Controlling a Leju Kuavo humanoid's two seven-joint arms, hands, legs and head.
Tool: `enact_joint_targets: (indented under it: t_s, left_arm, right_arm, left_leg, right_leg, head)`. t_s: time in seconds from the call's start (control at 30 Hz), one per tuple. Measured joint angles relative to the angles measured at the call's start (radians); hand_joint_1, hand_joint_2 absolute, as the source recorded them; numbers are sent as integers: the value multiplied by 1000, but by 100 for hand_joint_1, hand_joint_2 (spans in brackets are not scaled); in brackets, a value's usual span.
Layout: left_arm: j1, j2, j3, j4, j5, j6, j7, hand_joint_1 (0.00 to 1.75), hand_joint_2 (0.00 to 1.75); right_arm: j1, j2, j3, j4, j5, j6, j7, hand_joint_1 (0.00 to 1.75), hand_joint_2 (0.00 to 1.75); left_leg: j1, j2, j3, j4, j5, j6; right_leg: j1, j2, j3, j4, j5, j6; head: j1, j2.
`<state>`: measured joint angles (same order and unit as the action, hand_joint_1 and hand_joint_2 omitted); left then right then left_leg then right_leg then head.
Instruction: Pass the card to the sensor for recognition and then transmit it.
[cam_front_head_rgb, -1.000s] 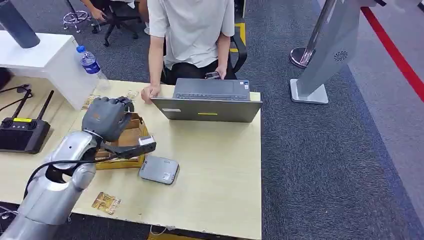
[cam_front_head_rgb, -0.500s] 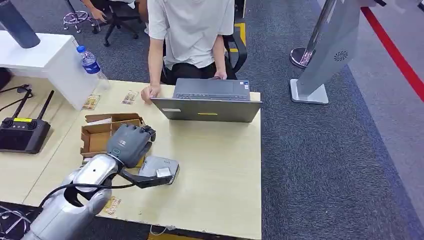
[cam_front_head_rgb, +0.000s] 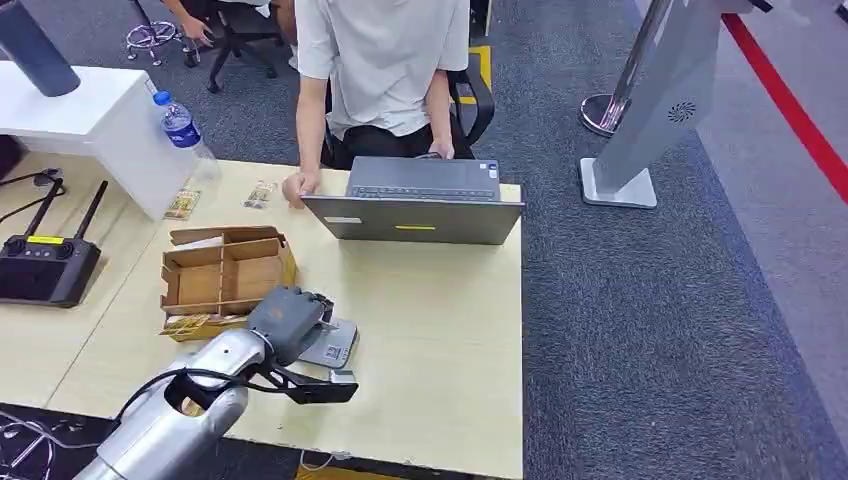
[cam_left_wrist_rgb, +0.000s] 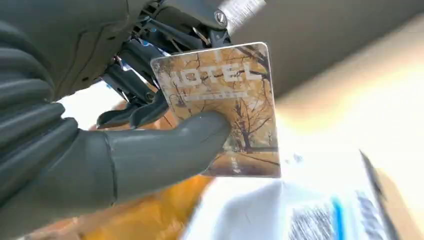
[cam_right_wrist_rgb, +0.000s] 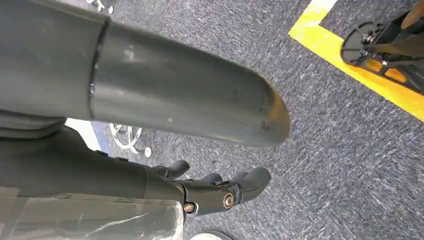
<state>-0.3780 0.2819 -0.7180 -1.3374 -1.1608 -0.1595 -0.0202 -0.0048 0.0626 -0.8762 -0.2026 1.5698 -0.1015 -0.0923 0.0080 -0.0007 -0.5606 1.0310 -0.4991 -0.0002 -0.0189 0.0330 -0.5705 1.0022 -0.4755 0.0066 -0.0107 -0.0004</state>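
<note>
Left wrist view puts the card (cam_left_wrist_rgb: 222, 107) right against the left hand (cam_left_wrist_rgb: 120, 125): the thick thumb presses on its printed face near one long edge, and the darker fingers (cam_left_wrist_rgb: 132, 112) back it from behind, so it is pinched flat between them. Most of the card juts free beyond the fingers, printed with trees and the word HOTEL.

It looks like a thin plastic key card, so I judge it light, fairly stiff and smooth enough to slide if the pinch eases. A hold on the flat faces near an edge, as here, suits it best, since that leaves the free part clear to face the sensor (cam_front_head_rgb: 325, 343). Squeezing across its edges would likely bow it or flick it out.

In the head view the left hand (cam_front_head_rgb: 287, 322) hangs over the small grey sensor on the counter (cam_front_head_rgb: 440, 330), just beside the cardboard tray (cam_front_head_rgb: 225, 272); the card itself hides under the fingers there.

The right hand (cam_right_wrist_rgb: 215, 192) hangs over the carpet, its fingers loosely curled but apart, holding nothing.
</note>
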Motion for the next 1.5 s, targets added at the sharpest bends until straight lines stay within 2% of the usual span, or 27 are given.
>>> enact_joint_targets:
  t_s: [0.13, 0.2, 0.23, 0.3, 0.4, 0.43, 0.57, 0.67, 0.77, 0.87, 1.0, 1.03, 1.2, 1.33, 1.5]
  left_arm:
    - [-10, -8, -16, 29, 7, 2, -2, 175, 175]
    - [-11, -8, -17, 34, 13, 26, -2, 175, 175]
    - [-11, -8, -17, 34, 12, 51, 0, 175, 175]
    - [-11, -8, -17, 24, 3, 152, 10, 175, 175]
    - [-9, -8, 8, -60, -28, 292, 39, 175, 175]
    - [-14, -9, 20, -88, -36, 314, 51, 175, 175]
    - [-44, 2, 123, -241, -37, 273, 80, 175, 175]
    - [-113, 21, 216, -282, -96, 252, 91, 175, 175]
    - [-192, 42, 272, -277, -158, 208, 98, 175, 175]
    - [-278, 53, 284, -214, -192, 158, 108, 175, 175]
    - [-331, 47, 287, -145, -200, 158, 115, 175, 175]
    - [-334, 45, 287, -137, -199, 159, 115, 0, 175]
    - [-334, 36, 287, -118, -159, 164, 115, 0, 175]
    - [-321, 32, 287, -126, -133, 195, 105, 0, 175]
    - [-213, 52, 293, -238, -92, 251, 58, 0, 175]
  right_arm:
    - [-3, 0, 7, 0, 0, 0, 0, 0, 0]
    - [-3, 0, 8, 0, 0, 0, 0, 0, 0]
    - [-3, 0, 9, 0, -1, 0, -1, 0, 0]
    - [-1, 0, 9, 0, -2, -2, -6, 0, 0]
    - [4, 0, 9, 0, -1, -5, -13, 0, 0]
    - [6, 0, 9, 0, 0, -6, -13, 0, 0]
    - [15, 0, 9, 1, 0, -10, -13, 0, 0]
    - [18, 0, 17, 2, 0, -9, -13, 0, 0]
    - [17, -1, 26, 3, 0, -6, -8, 0, 0]
    - [15, -5, 43, 3, 0, -2, -5, 0, 0]
    - [11, -5, 53, 4, 0, 0, -4, 0, 0]
    - [11, -5, 55, 4, 0, 1, -4, 0, 0]
    - [10, -5, 63, 5, 0, 2, -3, 0, 0]
    - [11, -5, 64, 5, -2, 1, -1, 0, 0]
    - [13, -5, 64, 5, -17, 0, 2, 0, 0]
  left_leg:
    - [0, -1, 1, 0, 0, 0]
    - [0, -1, 1, 0, 1, 0]
    - [0, -1, 1, 0, 1, 0]
    - [0, -1, 1, 0, 2, 0]
    - [0, -3, -1, 0, 2, 0]
    - [0, -4, -1, 0, 2, 0]
    - [0, -2, -1, 0, 2, 0]
    - [0, -3, -1, 0, 2, 0]
    - [1, -3, -1, 0, 4, -2]
    - [1, -4, -2, 0, 5, -1]
    - [0, -3, -2, 0, 5, -1]
    - [0, -3, -2, 0, 5, -1]
    - [0, -3, -3, 0, 5, -1]
    - [0, -3, -4, 0, 5, -1]
    - [0, -3, -4, 0, 5, -1]
  right_leg:
    - [0, -1, 1, 0, 0, 0]
    - [0, -1, 1, 0, 0, 0]
    - [0, -1, 1, 0, 0, 0]
    - [0, -1, 1, 0, 0, 0]
    - [0, -2, 1, 0, 0, 0]
    - [0, -3, 1, 0, 0, 0]
    - [0, -2, -1, 0, 0, 0]
    - [0, -2, -1, 0, 0, 0]
    - [0, -2, -1, 1, 1, 0]
    - [0, -3, -1, 1, 2, 0]
    - [0, -2, -1, 1, 2, 0]
    - [0, -2, -1, 1, 2, 0]
    - [0, -2, -2, 1, 2, 0]
    - [0, -2, -2, 1, 2, 0]
    - [0, -2, -3, 1, 2, 0]
  head:
    - [0, 0]
    - [0, 0]
    - [0, 0]
    - [0, 0]
    - [0, 0]
    - [0, 0]
    - [0, 0]
    - [0, 0]
    - [-1, 0]
    - [0, 0]
    - [0, 0]
    - [0, 0]
    - [0, 0]
    - [0, 0]
    - [0, 0]
